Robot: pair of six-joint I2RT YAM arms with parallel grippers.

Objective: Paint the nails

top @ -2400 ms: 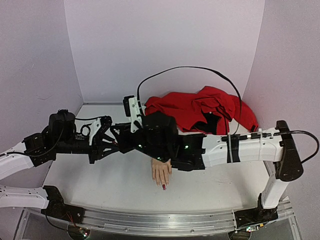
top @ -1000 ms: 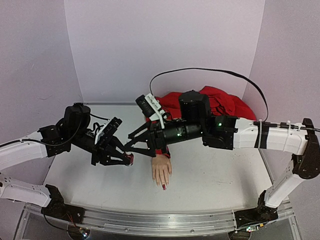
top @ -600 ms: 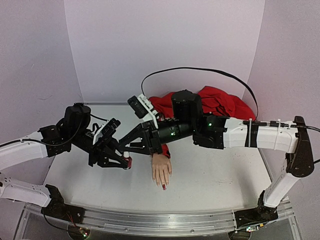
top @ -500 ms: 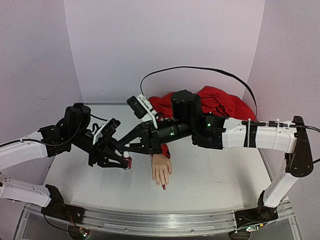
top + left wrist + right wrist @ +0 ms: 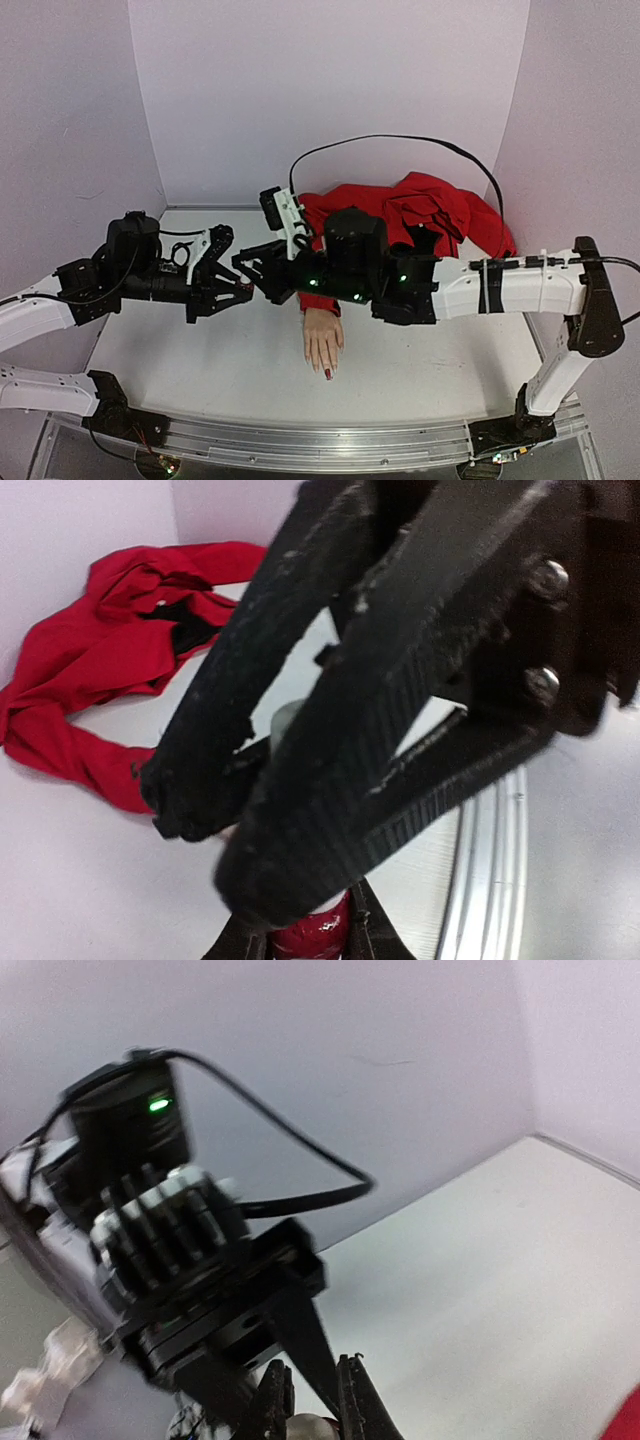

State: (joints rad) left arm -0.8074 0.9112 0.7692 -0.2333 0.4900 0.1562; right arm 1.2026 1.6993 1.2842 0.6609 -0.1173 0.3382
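Note:
The mannequin hand (image 5: pixel 323 343) lies palm down mid-table, its red sleeve (image 5: pixel 420 225) bunched behind it. One of the nails (image 5: pixel 327 374) is dark red; the others are too small to judge. My left gripper (image 5: pixel 238 290) (image 5: pixel 308 932) is shut on a dark-red polish bottle (image 5: pixel 312 935), held above the table left of the hand. My right gripper (image 5: pixel 250 268) (image 5: pixel 310 1405) reaches across from the right and is shut on the bottle's white cap (image 5: pixel 308 1426). Its black fingers (image 5: pixel 330 750) fill the left wrist view. The top view hides the bottle between the two grippers.
The red cloth spreads along the back right by the wall. A black cable (image 5: pixel 400 140) arcs over it to the right arm's wrist. The right forearm (image 5: pixel 500 285) spans the table just behind the mannequin hand. Lilac walls (image 5: pixel 330 90) close in three sides.
The right gripper's jaws have closed on the cap. Both grippers, with the bottle between them, have risen from the table and moved back and slightly left.

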